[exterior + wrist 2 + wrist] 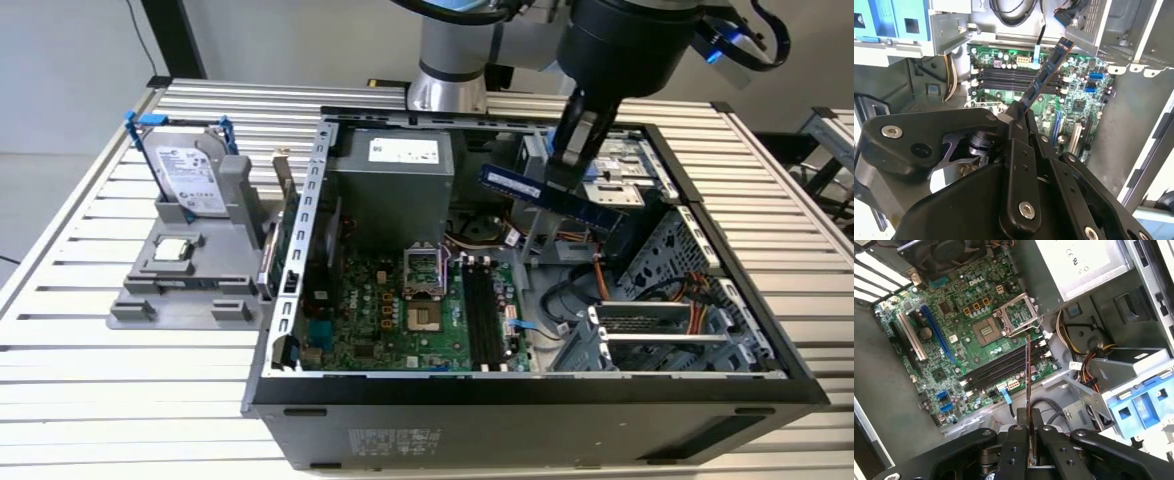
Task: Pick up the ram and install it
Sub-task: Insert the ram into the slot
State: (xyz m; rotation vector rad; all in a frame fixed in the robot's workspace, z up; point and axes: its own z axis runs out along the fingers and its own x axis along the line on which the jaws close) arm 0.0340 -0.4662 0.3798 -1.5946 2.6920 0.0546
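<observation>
Gripper (pixel 567 168) is clamped on the ram (pixel 551 195), a thin, long blue-green circuit-board stick with small dark chips. The jaws are closed on the middle of it. In the first wrist view the stick (pixel 1027 375) sits edge-on between the fingers (pixel 1016 440). In the second wrist view it (pixel 1046 75) sticks out of the gripper (pixel 1019 117) at an angle.

Ram is in the air inside the open black tower PC case (pixel 534 395), up near the back. In the exterior view it is just to the right of the grey metal power supply box (pixel 394 185), and its long axis slopes down towards the exterior view's right. It isn't touching the board.

The green motherboard (pixel 387 320) lies flat on the case floor. The row of long black memory slots (pixel 483 315) runs alongside the square silver processor socket (pixel 424 275). In both wrist views one end of the ram points towards those slots (pixel 1004 369) (pixel 1009 77), well apart from them. The socket's metal frame (pixel 1019 315) is hinged open.

Case sits on a slatted aluminium surface (pixel 120 400). On the exterior view's left is a grey plastic fixture (pixel 187 285). It holds a silver hard drive with a white label (pixel 187 170), standing upright, and a small square silver processor chip (pixel 171 250), lying flat below the drive.
</observation>
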